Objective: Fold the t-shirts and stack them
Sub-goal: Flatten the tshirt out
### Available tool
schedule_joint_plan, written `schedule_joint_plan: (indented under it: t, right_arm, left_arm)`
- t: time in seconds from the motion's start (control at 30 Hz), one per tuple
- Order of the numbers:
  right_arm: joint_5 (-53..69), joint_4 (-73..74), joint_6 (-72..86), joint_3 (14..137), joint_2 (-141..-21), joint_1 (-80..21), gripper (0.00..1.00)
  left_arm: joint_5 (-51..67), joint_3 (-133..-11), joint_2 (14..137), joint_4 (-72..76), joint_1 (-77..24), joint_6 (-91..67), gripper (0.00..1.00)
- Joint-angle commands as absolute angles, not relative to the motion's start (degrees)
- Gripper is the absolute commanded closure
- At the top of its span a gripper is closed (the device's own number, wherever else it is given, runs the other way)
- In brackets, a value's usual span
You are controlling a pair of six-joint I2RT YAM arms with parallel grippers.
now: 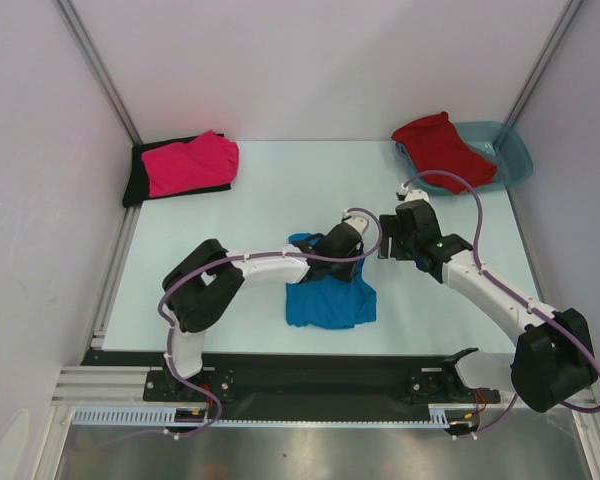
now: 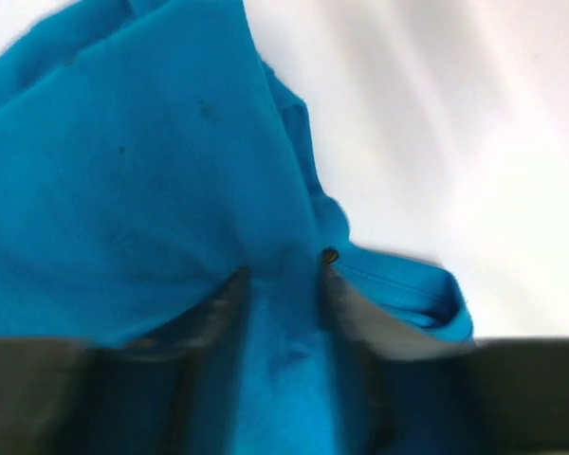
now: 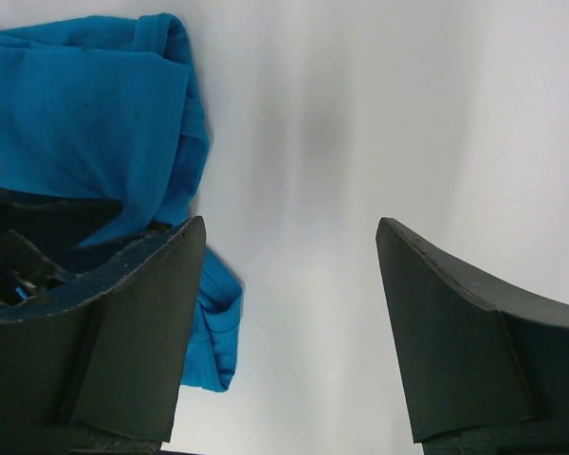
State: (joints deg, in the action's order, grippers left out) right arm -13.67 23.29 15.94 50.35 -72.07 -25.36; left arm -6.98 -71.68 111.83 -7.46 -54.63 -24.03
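Pinching a fold of the blue t-shirt (image 1: 330, 300) at its right edge, the left jaws are closed on the cloth at mid-bench (image 1: 280, 190). Right jaws stand wide apart over bare surface, just right of the shirt. Pink t-shirt (image 1: 192, 162) lies on the black t-shirt (image 1: 136, 186), far left. Red t-shirt (image 1: 442, 148) drapes over the teal tub (image 1: 512, 152), far right.
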Motion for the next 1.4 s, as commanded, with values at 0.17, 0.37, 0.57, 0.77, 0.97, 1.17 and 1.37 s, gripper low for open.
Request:
schedule_joint_plan:
  t: [0.17,0.37,0.57,0.77,0.97,1.17,1.37]
  right_arm:
    - [-12.3,22.7,16.1,49.7,-71.5,-25.1,0.22]
    - [-11.6,22.2,15.8,49.7,-72.6,-25.1,0.22]
    - [-8.9,20.4,17.1,48.9,-74.5,-25.1,0.22]
    - [-8.3,20.1,16.9,49.1,-74.8,-25.1,0.22]
    - [-6.2,19.1,16.6,49.7,-76.0,-25.2,0.22]
    - [-3.6,17.1,15.9,51.1,-79.4,-25.2,0.23]
    - [1.9,13.0,16.3,54.6,-84.7,-25.1,0.23]
  left_arm:
    - [-6.2,-72.2,107.9,-6.9,-55.2,-23.1,1.0]
    - [-5.7,-71.2,103.0,-8.2,-55.4,-22.8,1.0]
    - [-13.3,-67.7,90.4,-12.9,-55.4,-22.5,1.0]
    - [-30.7,-59.1,74.5,-22.3,-53.9,-25.4,1.0]
    - [-39.9,-43.8,57.0,-25.7,-47.4,-35.5,1.0]
    - [-41.9,-34.2,40.6,-29.8,-37.8,-43.1,0.99]
    - [-45.4,-36.0,36.7,-30.7,-37.2,-41.5,0.0]
